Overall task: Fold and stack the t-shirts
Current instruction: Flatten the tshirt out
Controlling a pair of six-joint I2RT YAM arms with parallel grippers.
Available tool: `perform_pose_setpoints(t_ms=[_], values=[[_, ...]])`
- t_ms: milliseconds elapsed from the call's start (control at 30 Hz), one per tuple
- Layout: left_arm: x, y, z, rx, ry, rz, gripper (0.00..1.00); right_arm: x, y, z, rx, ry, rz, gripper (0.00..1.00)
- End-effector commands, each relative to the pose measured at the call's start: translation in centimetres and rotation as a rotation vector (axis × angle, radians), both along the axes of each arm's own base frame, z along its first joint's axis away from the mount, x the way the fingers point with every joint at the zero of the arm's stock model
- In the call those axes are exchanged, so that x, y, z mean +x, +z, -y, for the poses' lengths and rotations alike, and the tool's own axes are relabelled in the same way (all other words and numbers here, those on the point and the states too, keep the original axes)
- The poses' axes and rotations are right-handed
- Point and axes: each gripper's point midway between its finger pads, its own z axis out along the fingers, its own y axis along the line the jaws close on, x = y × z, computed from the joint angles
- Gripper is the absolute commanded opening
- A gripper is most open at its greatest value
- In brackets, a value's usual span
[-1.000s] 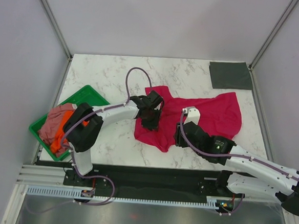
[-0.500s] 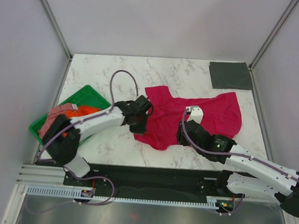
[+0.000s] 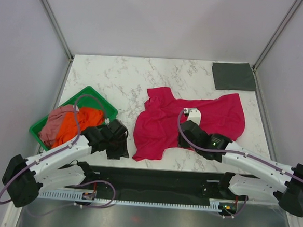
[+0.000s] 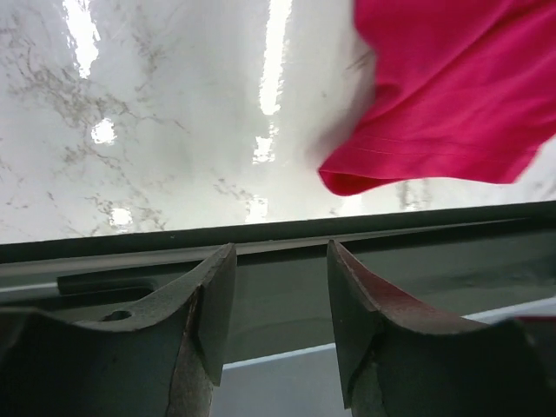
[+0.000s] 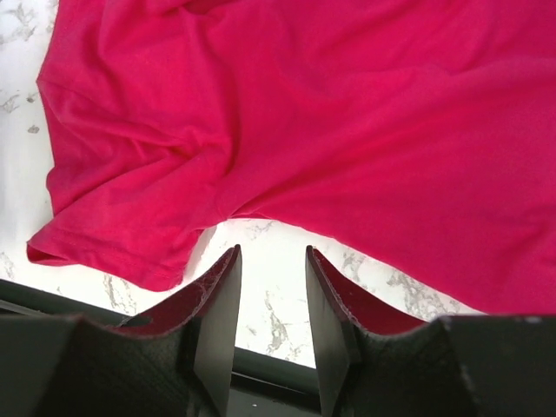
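Observation:
The crimson-red t-shirt lies spread and rumpled across the middle of the marble table, its lower-left corner reaching toward the front edge. My left gripper hangs open and empty over the table's front edge, left of that corner. My right gripper is open over bare marble just in front of the red t-shirt's near hem, holding nothing. A folded dark grey t-shirt lies at the back right corner. Orange and dusty pink t-shirts are bunched in the tray.
A green plastic tray sits at the left edge of the table. Grey walls and metal posts enclose the table on three sides. A dark rail runs along the front edge below the left gripper.
The left gripper dragged the red t-shirt's left side toward the front, let it go, and drew back to the front-left edge. The right arm has barely moved.

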Motion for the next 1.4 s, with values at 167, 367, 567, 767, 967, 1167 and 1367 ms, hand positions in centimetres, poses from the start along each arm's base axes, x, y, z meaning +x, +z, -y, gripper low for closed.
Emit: perform_pose_setpoints(t_ms=[167, 367, 567, 767, 967, 1167, 1367], values=[[0.3, 0.6, 0.5, -0.081, 0.140, 0.029, 0.54, 0.0, -1.0, -7.2, 0.211, 0.135, -0.085, 0.40], [0.5, -0.5, 0.0, -0.026, 0.166, -0.020, 0.54, -1.6, -5.2, -9.4, 0.248, 0.085, -0.253, 0.41], [8.2, 2.5, 6.2, -0.293, 0.155, 0.144, 0.58, -4.1, -8.6, -9.0, 0.261, 0.036, -0.335, 0.48], [10.8, 2.2, 8.1, -0.299, 0.105, 0.126, 0.59, -5.0, -10.2, -8.4, 0.253, 0.002, -0.372, 0.46], [11.4, -1.1, 7.4, -0.201, 0.117, 0.071, 0.57, -5.0, -10.0, -8.4, 0.281, 0.011, -0.350, 0.31], [12.1, -2.6, 7.3, -0.142, 0.087, 0.058, 0.52, -5.4, -10.4, -5.8, 0.215, -0.008, -0.328, 0.00], [14.4, -3.5, 7.6, -0.081, 0.039, 0.081, 0.52, -6.0, -10.2, -4.0, 0.175, -0.004, -0.317, 0.00]])
